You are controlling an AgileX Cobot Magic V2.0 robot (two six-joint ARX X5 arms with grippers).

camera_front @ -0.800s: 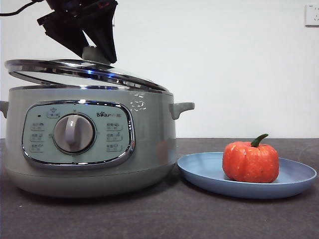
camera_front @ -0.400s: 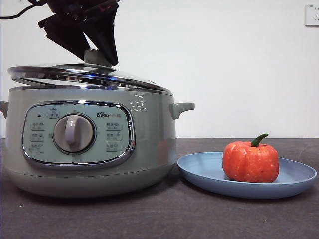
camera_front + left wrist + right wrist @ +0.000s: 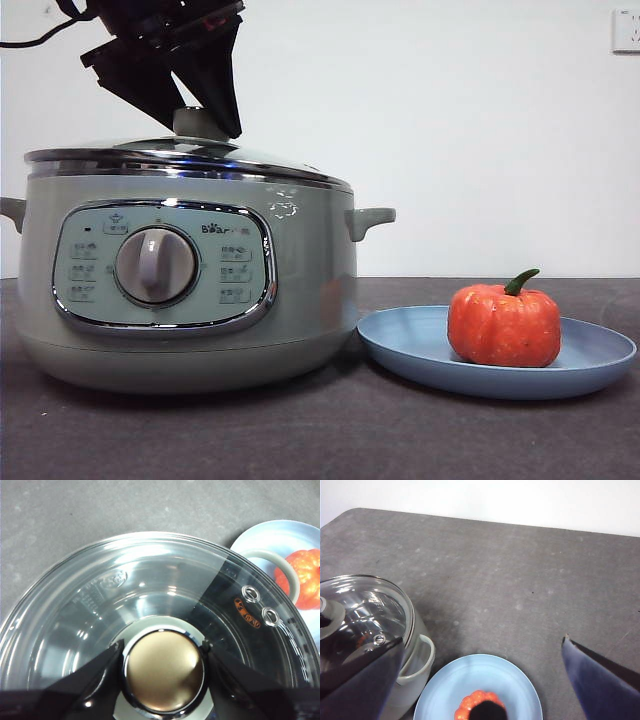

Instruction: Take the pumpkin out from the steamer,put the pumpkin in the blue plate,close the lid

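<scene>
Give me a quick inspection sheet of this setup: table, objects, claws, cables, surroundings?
Surface: dark grey speckled table, bare where visible.
Cooker: large pale sage-green electric steamer, dial facing the front camera.
Lid: domed glass lid with chrome rim, sitting level on the steamer.
Pumpkin: small orange-red ribbed toy pumpkin, upright on the plate.
Plate: wide shallow light-blue plate, beside the steamer.
Clutter: nothing seen.
Left claw: jaws closed on the lid's squat green knob.
Right claw: open, above the plate, holding nothing.
Cables: one black cable by the left arm.
Surroundings: plain white wall, wall socket at upper corner.
</scene>
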